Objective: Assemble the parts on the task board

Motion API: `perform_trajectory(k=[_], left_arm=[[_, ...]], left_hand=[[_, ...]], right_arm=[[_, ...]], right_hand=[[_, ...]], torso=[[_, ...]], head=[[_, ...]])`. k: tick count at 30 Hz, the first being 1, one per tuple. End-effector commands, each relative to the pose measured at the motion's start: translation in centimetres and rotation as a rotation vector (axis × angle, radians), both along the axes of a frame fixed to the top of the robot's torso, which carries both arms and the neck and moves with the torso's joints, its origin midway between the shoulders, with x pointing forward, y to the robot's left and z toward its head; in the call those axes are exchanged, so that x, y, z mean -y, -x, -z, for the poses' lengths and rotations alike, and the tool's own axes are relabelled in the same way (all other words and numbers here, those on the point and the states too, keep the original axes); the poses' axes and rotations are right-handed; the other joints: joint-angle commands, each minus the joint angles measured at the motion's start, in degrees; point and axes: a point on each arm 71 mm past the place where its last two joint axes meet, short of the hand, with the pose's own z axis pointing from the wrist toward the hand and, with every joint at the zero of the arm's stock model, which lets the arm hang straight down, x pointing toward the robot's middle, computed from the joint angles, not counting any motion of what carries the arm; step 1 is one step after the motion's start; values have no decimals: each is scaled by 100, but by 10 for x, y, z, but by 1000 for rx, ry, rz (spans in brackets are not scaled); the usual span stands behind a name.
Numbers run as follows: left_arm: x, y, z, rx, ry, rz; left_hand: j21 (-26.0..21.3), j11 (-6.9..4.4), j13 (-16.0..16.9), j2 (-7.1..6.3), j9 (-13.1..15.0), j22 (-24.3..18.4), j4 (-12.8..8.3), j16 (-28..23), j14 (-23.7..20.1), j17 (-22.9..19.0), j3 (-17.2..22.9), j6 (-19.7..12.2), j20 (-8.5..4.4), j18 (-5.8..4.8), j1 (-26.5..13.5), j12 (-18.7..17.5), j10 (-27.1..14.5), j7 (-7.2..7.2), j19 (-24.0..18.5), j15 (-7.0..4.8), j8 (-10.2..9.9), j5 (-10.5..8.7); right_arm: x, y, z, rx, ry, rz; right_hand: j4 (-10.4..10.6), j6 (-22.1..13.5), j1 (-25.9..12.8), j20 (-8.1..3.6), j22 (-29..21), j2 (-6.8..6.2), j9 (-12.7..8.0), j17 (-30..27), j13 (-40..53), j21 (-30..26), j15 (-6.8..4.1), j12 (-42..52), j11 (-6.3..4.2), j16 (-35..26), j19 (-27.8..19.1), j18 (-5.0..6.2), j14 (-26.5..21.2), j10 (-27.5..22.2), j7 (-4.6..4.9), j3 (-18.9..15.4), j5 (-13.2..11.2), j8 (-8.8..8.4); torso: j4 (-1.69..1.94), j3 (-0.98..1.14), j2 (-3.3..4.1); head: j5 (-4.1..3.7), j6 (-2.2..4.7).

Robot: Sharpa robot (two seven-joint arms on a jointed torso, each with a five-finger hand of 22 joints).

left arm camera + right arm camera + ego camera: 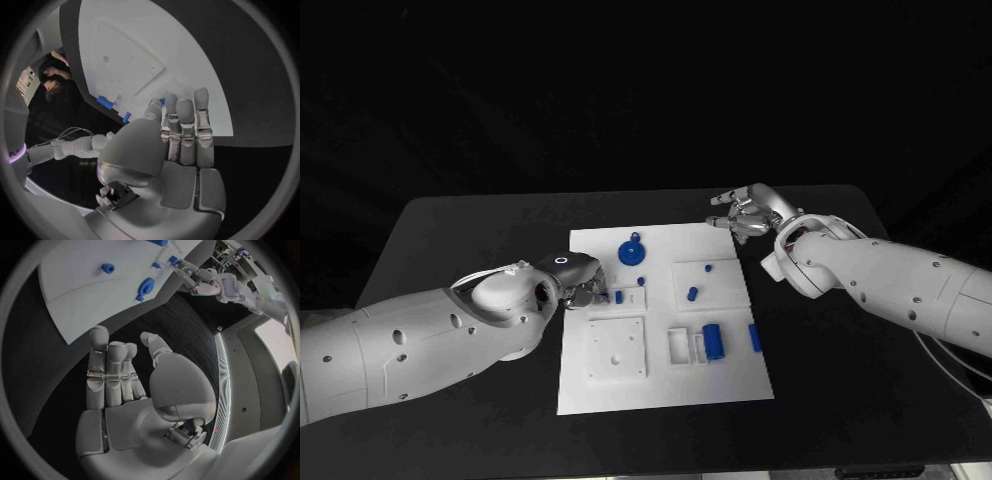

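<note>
Table (459,230): black, bearing the board at its middle.
Task board (661,385): white rectangular plate, long side running away from the robot; raised square panels on its near-left (616,348) and upper-right (707,283) areas, and a small white tray (678,345) between them.
Left hand (577,280): at the board's left edge, fingers over the plate beside a small upright blue part (619,297). In the left wrist view the fingers (185,131) lie straight and close together with a small blue part between thumb and index fingertips.
Right hand (750,214): over bare table just past the board's far-right corner, fingers loosely curled, holding nothing.
Blue parts, largest first: round disc-shaped piece (632,251) at the far middle; long block (713,341) beside the tray; slim bar (754,338) near the right edge; short peg (692,293) and small stub (708,268) on the upper-right panel.
</note>
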Motion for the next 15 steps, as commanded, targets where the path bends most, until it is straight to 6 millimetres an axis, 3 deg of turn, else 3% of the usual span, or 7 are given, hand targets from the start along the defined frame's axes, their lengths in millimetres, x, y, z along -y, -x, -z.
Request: perform_trajectory(k=[1, 15], left_arm=[[-1, 2, 5, -21, -10, 2], [-1, 2, 5, -14, -7, 7]], left_hand=[[-39, 16, -9, 26, 15, 102, -219, -24, -27, -8, 183, 44, 14, 114, 60, -28, -24, 15, 17, 26, -44, 403], [-10, 26, -21, 8, 15, 111, -377, -38, -34, -19, 467, 71, 24, 138, 65, -49, -34, 34, -5, 35, -84, 553]], right_arm=[[-1, 1, 0, -2, 2, -18], [-1, 1, 1, -3, 2, -18]], right_hand=[[-9, 25, -72, -8, 186, -2, 7, 9, 6, 8, -7, 19, -21, 18, 206, 74, 26, 27, -5, 12, 39, -5], [-7, 21, -73, -8, 185, -5, 7, 5, 6, 3, -8, 17, -21, 9, 206, 76, 23, 25, -6, 6, 51, -5]], torso=[[-1, 2, 2], [0, 2, 0]], head=[[-4, 3], [-10, 17]])
